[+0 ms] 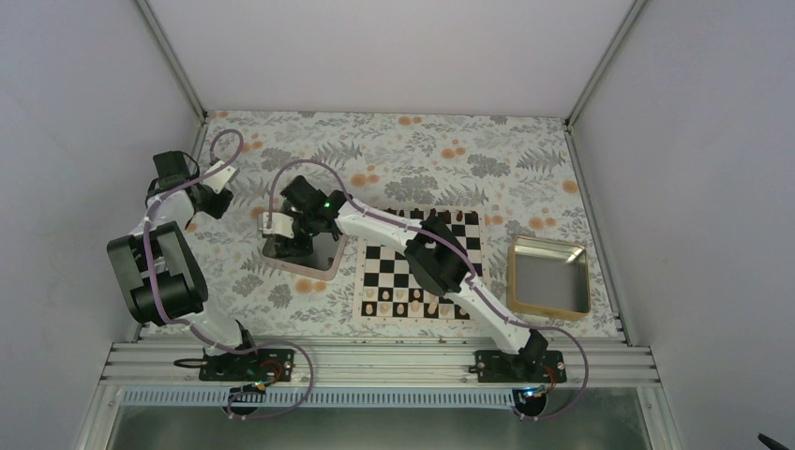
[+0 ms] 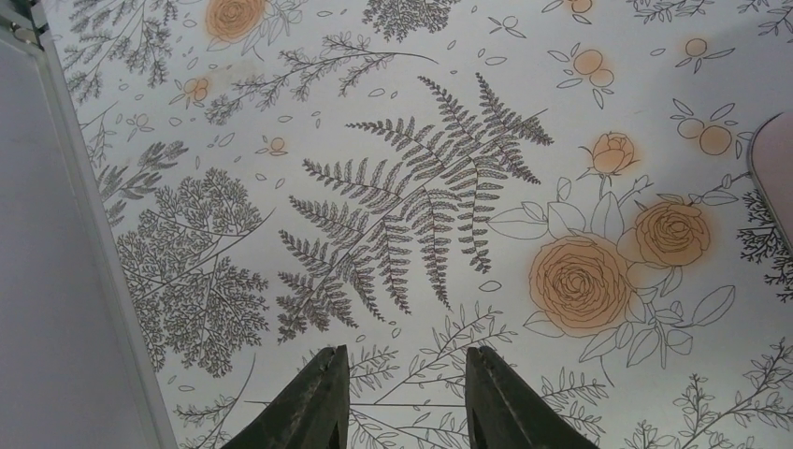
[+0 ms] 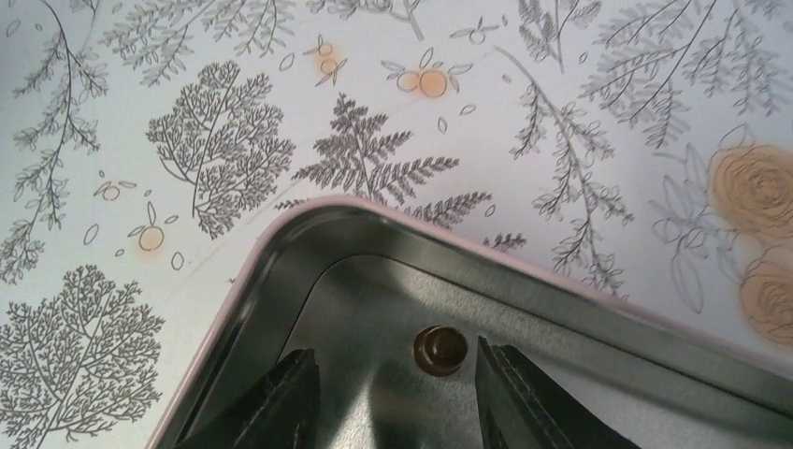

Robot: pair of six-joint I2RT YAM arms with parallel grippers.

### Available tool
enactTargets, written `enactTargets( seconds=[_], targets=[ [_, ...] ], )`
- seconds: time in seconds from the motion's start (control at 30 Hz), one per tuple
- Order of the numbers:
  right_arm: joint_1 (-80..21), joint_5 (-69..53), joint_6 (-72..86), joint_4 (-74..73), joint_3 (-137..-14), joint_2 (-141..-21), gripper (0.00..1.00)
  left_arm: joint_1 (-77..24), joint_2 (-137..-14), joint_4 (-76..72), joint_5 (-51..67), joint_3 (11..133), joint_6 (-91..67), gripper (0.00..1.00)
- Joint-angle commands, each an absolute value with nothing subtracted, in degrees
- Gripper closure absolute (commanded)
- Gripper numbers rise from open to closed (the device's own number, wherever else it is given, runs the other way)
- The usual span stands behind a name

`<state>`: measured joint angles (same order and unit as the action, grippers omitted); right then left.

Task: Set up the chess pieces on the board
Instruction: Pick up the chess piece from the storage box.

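My right gripper (image 3: pixel 397 369) is open inside a corner of a shiny metal tray (image 3: pixel 393 238). One dark brown chess piece (image 3: pixel 441 350) stands upright on the tray floor between the fingers, close to the right one and not gripped. In the top view the right gripper (image 1: pixel 298 234) hangs over this tray (image 1: pixel 323 262), left of the board (image 1: pixel 375 272). Pale pieces (image 1: pixel 412 302) stand on the board's near rows; several dark pieces (image 1: pixel 461 219) stand along the far edge, partly hidden by the arm. My left gripper (image 2: pixel 407 360) is open and empty over the floral cloth (image 2: pixel 421 187), at the far left (image 1: pixel 214 202).
A second metal tray (image 1: pixel 548 274) lies right of the board. The enclosure's white wall and frame post (image 2: pixel 56 281) run close along the left gripper's left side. A pink tray rim (image 2: pixel 776 168) shows at the right edge of the left wrist view.
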<state>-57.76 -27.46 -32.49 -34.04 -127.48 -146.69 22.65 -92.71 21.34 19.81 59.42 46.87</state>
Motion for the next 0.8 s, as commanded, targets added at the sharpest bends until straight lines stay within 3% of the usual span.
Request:
enactTargets(
  seconds=[0.0, 0.77],
  targets=[
    [-58.4, -28.9, -32.8, -32.1, -130.2, -147.8, 0.56, 22.9, -91.2, 20.2, 21.3, 58.5, 46.1, 0.68],
    [-58.2, -28.0, -32.5, -29.9, -129.5, -150.0, 0.57, 22.9, -90.9, 20.2, 22.3, 57.7, 46.4, 0.69]
  ],
)
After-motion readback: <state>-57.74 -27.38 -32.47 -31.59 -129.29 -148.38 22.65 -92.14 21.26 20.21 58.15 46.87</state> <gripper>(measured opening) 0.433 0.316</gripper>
